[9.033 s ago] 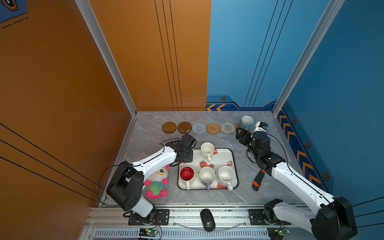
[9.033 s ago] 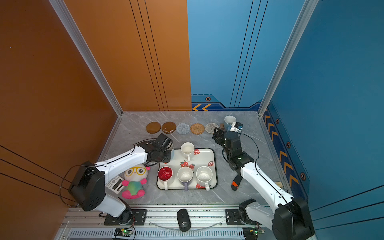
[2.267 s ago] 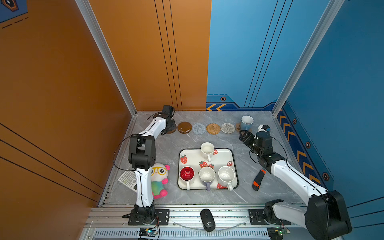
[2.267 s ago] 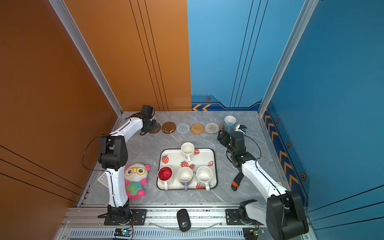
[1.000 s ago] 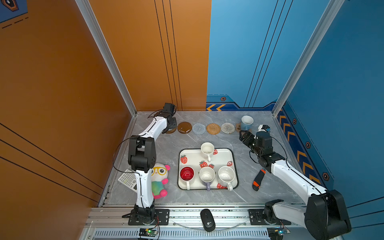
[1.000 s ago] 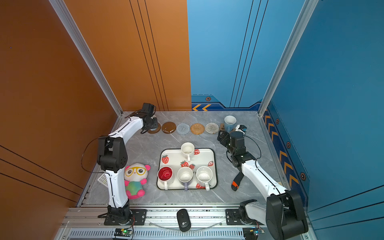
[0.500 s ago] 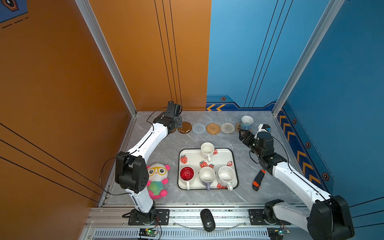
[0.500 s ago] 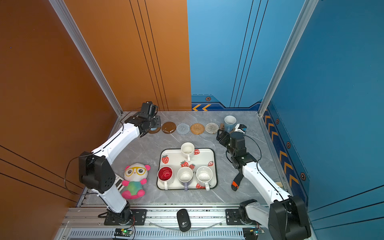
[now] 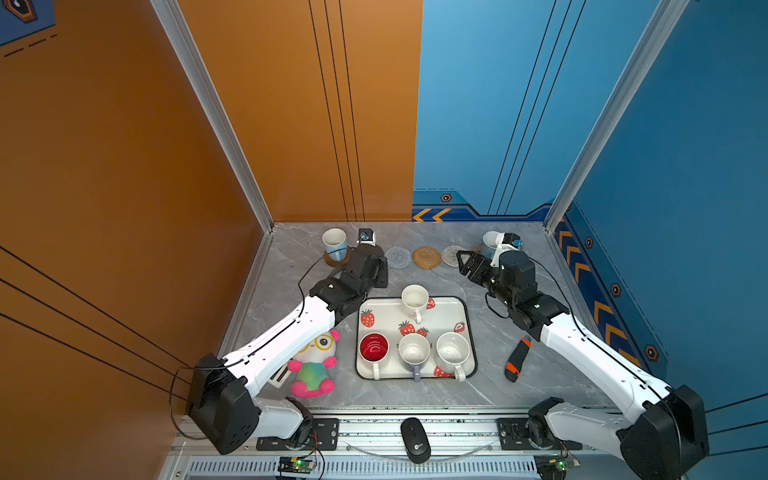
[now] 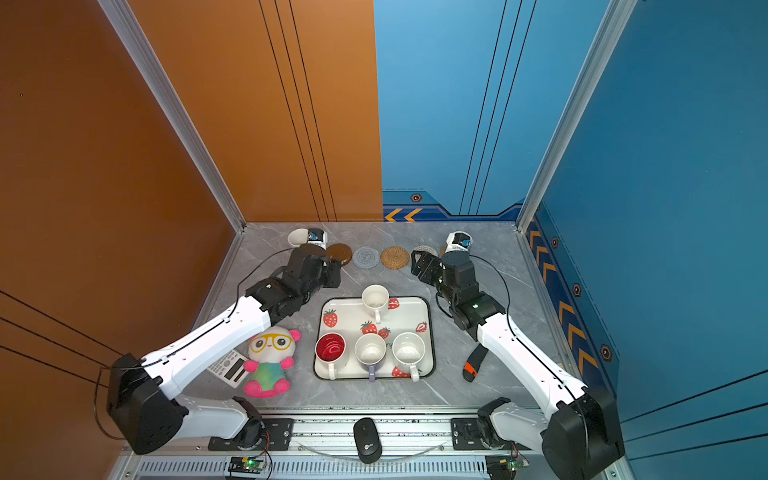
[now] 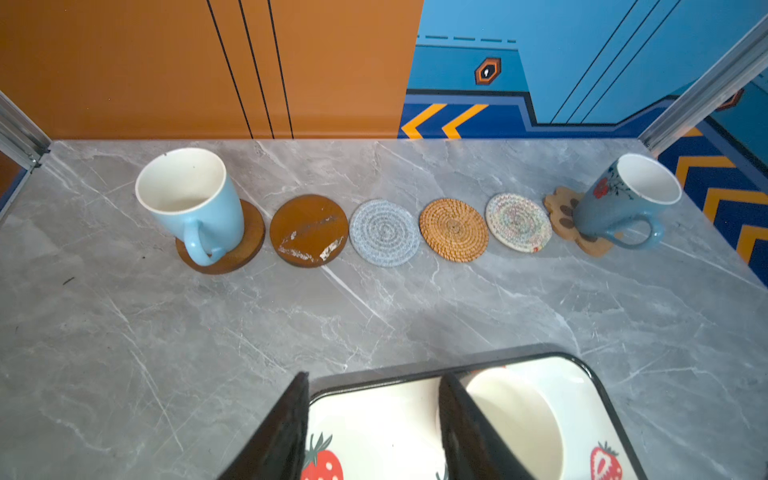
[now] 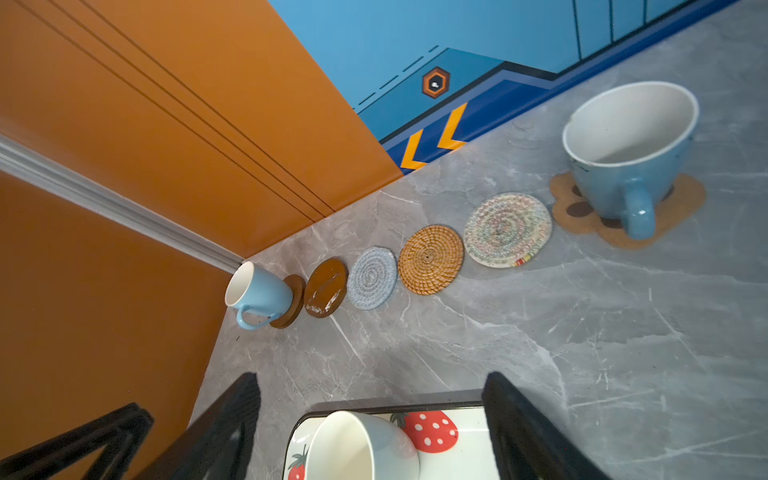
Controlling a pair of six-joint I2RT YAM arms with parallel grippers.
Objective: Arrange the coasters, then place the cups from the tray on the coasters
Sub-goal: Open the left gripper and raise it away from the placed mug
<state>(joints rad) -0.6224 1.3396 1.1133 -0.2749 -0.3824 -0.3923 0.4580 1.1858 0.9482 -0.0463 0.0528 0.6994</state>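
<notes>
A robot lab booth: two robot arms (image 9: pixel 291 336) on a metal rail (image 9: pixel 365 432), an orange wall (image 9: pixel 104 166) and a blue wall (image 9: pixel 685 145) around a grey table (image 9: pixel 490 392).

- A plush toy (image 9: pixel 313 361) with a white face, yellow glasses and pink ears sits lower left of centre in both top views.
- A calculator (image 10: pixel 228 368) lies just beside it, on its left.
- A black and orange tool (image 9: pixel 516 359) lies lower right of centre.
- A black computer mouse (image 9: pixel 414 440) rests on the metal rail (image 9: pixel 457 432) at bottom centre.
- A small circuit board (image 9: pixel 297 462) with a green light sits left of the mouse.
- The table (image 9: pixel 498 395) is grey marble-patterned; an orange wall (image 9: pixel 291 104) fills the left, a blue wall (image 9: pixel 478 104) the right.
</notes>
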